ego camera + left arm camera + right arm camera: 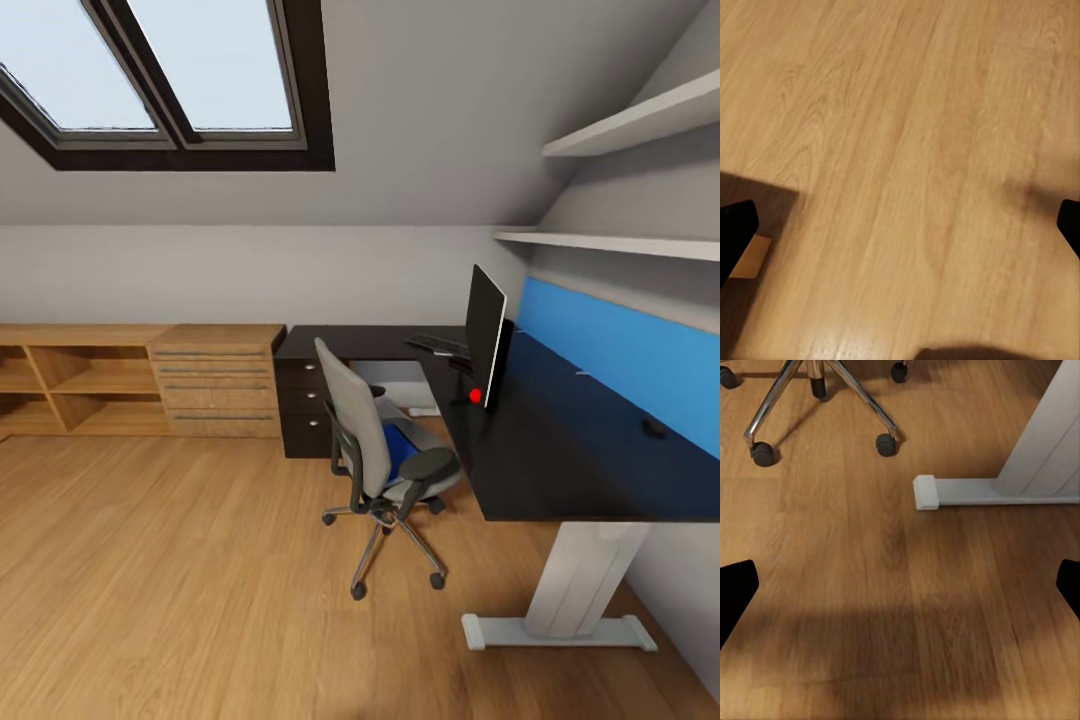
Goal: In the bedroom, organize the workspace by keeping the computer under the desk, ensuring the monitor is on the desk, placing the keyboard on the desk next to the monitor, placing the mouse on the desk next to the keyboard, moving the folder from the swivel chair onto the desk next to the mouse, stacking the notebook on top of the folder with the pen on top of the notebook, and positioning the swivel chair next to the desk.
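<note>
I am facing a long black L-shaped desk [580, 450] that is filling the right half of the head view, with its white metal leg and foot [575, 590] standing on the light wooden plank floor [180, 580] at the lower right. A bright blue panel [640, 360] is running along the wall behind the desk top. At the left, a low wooden shelf unit with a chest of long bar-handled drawers [215, 385] is standing against the wall, touching the desk's three black drawers [305, 405].

The grey upholstered swivel chair [365, 435] with black armrests and a chrome wheeled base is standing at centre frame, just beside the desk edge. The bright blue flat folder [400, 445] is lying on its seat, partly hidden by the chair back.

The large flat monitor [486, 335] with a small red dot at its lower corner is standing upright on the desk, seen nearly edge-on. The flat black keyboard [440, 344] is lying on the desk just behind it. A small dark object [653, 428], too small to identify, is lying on the desk at the right.

In the right wrist view, my right pincer [900, 589] is hanging released over the floor, jaws wide apart, with the chair base [817, 405] and desk foot [967, 491] ahead. In the left wrist view, my left pincer [900, 229] is likewise spread wide above bare floor.
</note>
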